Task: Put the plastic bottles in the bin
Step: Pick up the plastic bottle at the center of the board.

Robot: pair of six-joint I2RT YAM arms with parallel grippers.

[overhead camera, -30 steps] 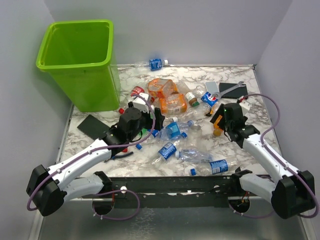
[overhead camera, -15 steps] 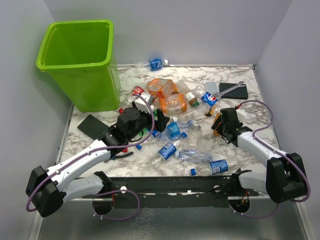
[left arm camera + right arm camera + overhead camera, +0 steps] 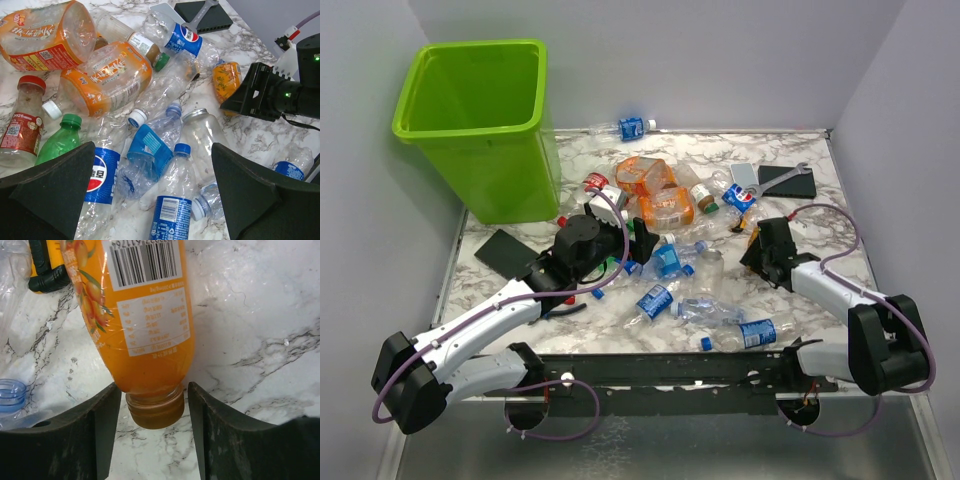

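Note:
Several plastic bottles lie heaped mid-table: crushed orange ones [image 3: 655, 190], clear blue-labelled ones [image 3: 150, 150] and a green one [image 3: 60, 142]. The lime-green bin [image 3: 510, 170] stands at the far left. My left gripper [image 3: 152, 150] hovers wide open above the blue-labelled bottles, touching none. My right gripper [image 3: 154, 390] is down on the table at the neck of an orange juice bottle [image 3: 140, 315] that lies flat. Both fingertips [image 3: 107, 405] meet the bottle's shoulder, and thin gaps show beside its cap [image 3: 155, 412]. In the top view that gripper [image 3: 760, 250] sits right of the heap.
A silver wrench [image 3: 790, 172] lies on a black pad [image 3: 795, 183] at the far right. Another black pad [image 3: 505, 252] lies in front of the bin. A yellow-and-black object [image 3: 45, 270] lies beside the orange juice bottle. Grey walls close in three sides.
My right arm has lowered onto the orange juice bottle and its jaws have narrowed around the neck. The left arm has barely moved.

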